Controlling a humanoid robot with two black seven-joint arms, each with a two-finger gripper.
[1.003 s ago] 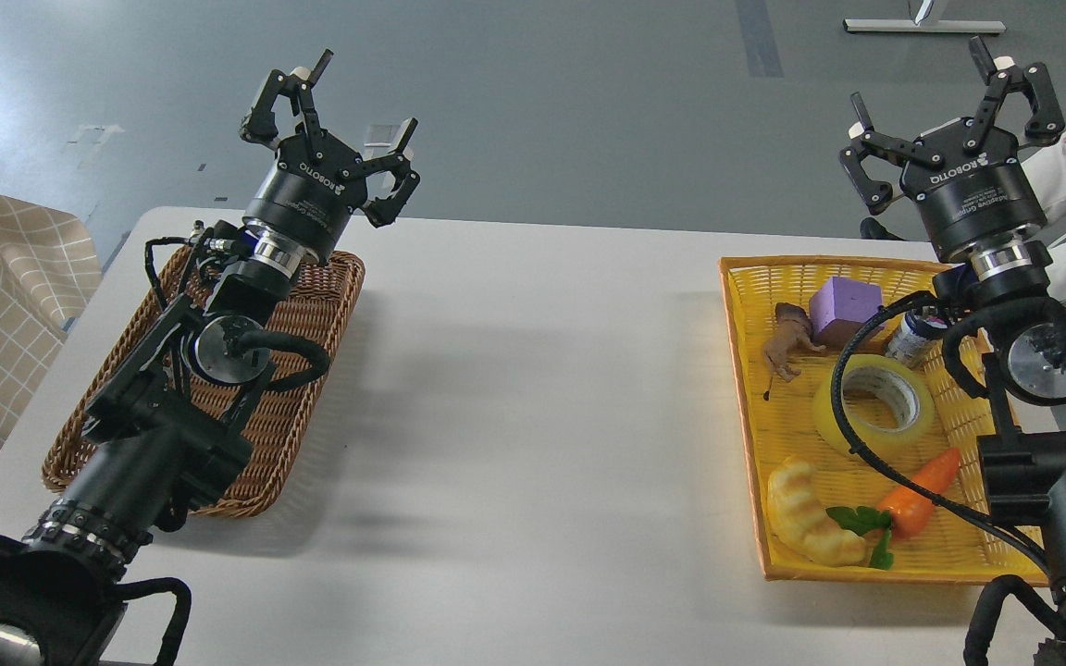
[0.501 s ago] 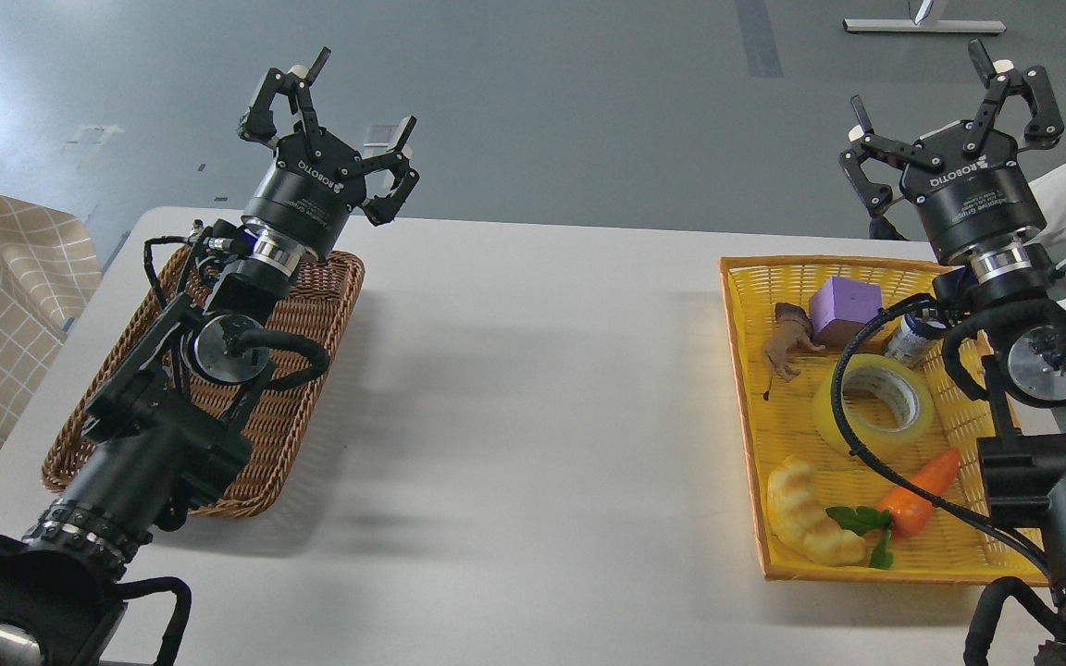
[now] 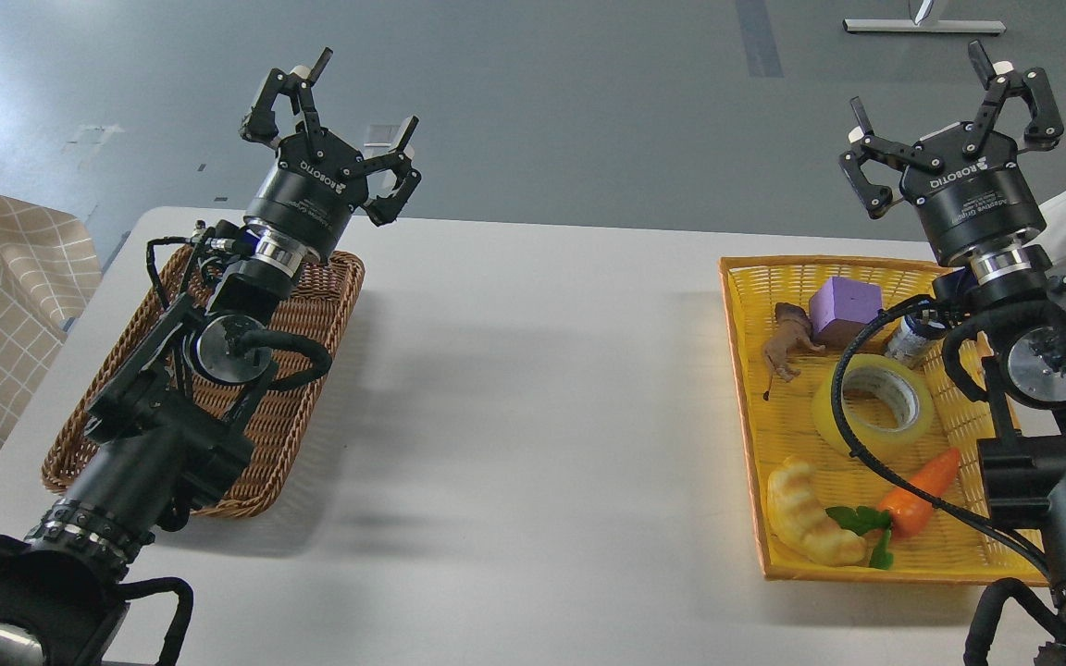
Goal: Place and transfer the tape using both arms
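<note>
The tape (image 3: 873, 403) lies flat in the yellow basket (image 3: 742, 370) at the right side of the table (image 3: 533, 416), its grey-white core facing up, so its round axis stands upright and its hole is open from above. It sits in the middle of that basket, between the purple block (image 3: 845, 307) and toy animal (image 3: 787, 344) on the far side and the carrot (image 3: 920, 487) and bread toy (image 3: 806, 513) on the near side; a black cable from the right arm crosses in front of it. The right gripper (image 3: 954, 116) is raised well above and beyond the basket, fingers spread wide and holding nothing, so the tape lies below it and toward the robot. The left gripper (image 3: 325, 111) is likewise spread and empty, hanging over the far end of the brown wicker basket (image 3: 311, 388) across the table, well apart from the tape. The right arm is clearly the nearer one, and I judge the first reach is its job: down and back onto the roll
</note>
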